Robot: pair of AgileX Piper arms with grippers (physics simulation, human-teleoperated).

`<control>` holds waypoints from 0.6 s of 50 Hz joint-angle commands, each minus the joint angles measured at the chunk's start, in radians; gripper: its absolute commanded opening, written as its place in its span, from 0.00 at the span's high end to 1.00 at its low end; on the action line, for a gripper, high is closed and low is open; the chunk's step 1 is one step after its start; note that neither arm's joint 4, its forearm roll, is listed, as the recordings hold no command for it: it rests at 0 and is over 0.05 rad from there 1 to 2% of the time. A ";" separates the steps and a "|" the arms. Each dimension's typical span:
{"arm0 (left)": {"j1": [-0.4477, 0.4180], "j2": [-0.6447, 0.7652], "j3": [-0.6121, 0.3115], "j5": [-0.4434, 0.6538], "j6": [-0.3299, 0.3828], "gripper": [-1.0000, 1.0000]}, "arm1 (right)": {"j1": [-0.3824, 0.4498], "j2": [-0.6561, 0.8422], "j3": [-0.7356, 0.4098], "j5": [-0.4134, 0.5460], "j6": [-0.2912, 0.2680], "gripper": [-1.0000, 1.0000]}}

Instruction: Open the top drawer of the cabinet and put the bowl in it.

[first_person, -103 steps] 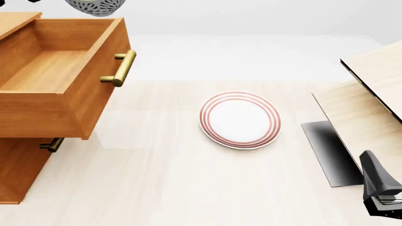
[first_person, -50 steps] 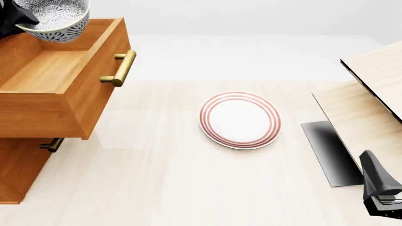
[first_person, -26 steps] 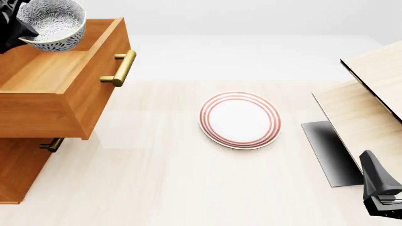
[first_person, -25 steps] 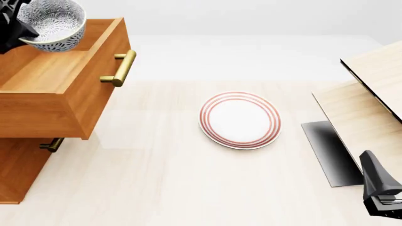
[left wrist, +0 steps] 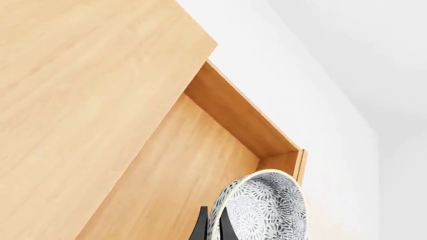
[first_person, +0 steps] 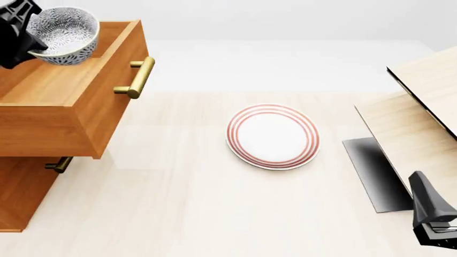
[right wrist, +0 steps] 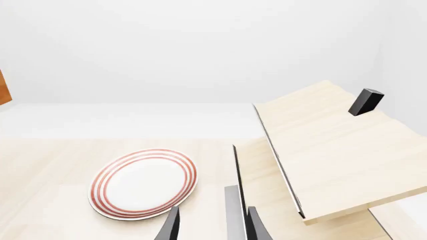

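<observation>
The left gripper (first_person: 29, 40) pinches the rim of the bowl (first_person: 64, 34) above the open top drawer (first_person: 68, 80) of the cabinet (first_person: 21, 198), while the right gripper (right wrist: 210, 225), slightly open and empty, hangs near the plate (first_person: 272, 136) and the pale unit (first_person: 421, 101).

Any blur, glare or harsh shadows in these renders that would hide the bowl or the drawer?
Front view: sharp and evenly lit; the only dark shadow lies under the pale unit, far from the bowl and top drawer. Left wrist view: crisp, no glare, the bowl's pattern readable. Right wrist view: clear, only a faint shadow under the plate.
</observation>
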State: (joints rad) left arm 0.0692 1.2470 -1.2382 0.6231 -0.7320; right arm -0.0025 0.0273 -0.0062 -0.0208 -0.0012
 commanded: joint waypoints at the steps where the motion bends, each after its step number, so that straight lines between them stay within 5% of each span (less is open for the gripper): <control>1: 0.004 0.012 -0.007 -0.006 0.009 1.00 | 0.000 -0.008 0.001 0.007 0.000 0.00; 30: 0.047 0.093 -0.030 -0.024 0.031 1.00 | 0.000 -0.008 0.001 0.007 0.000 0.00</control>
State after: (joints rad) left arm 0.1035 1.3153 -1.2527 0.6051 -0.7162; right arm -0.0025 0.0273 -0.0062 -0.0207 -0.0011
